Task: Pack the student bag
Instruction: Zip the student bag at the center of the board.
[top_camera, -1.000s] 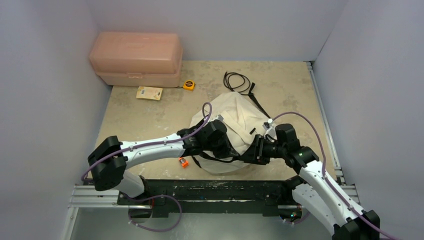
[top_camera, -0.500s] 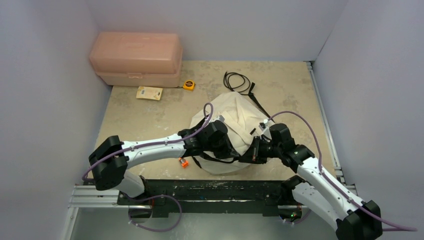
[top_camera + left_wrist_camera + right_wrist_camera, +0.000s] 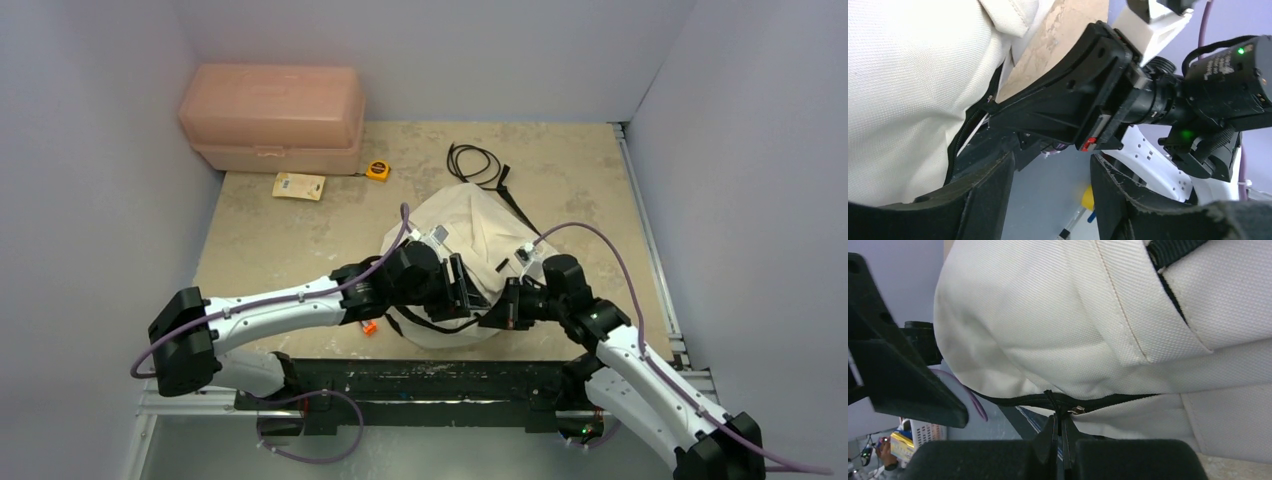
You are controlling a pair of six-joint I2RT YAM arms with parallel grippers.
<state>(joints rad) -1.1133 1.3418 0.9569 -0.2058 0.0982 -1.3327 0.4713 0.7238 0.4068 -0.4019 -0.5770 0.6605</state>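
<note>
The student bag (image 3: 470, 235) is lying on the near middle of the tabletop (image 3: 290, 240). Its long axis is running from the near edge toward the far edge and leaning slightly to the right. Its black straps (image 3: 478, 165) are trailing off the far end toward the far edge. The near end is being partly covered in the overhead view by both arms, but its outline there can still be made out. The right claw (image 3: 1060, 429) is being kept fully closed, with a black zipper pull (image 3: 1052, 399) pinched between its tips on the bag's black zipper (image 3: 1113, 398). The rest of that zipper line is being cut off by folds of cream cloth. The left claw (image 3: 1050, 170) is being held open just beside the bag's near left side, with nothing between its fingers. A pink box (image 3: 270, 115) is sitting in the far left corner. A yellow tape measure (image 3: 377, 170) and a pale packet (image 3: 299, 185) are lying near it. A small orange item (image 3: 368, 326) near the near edge is being partly hidden by the left arm, and it is too small to be identified.
</note>
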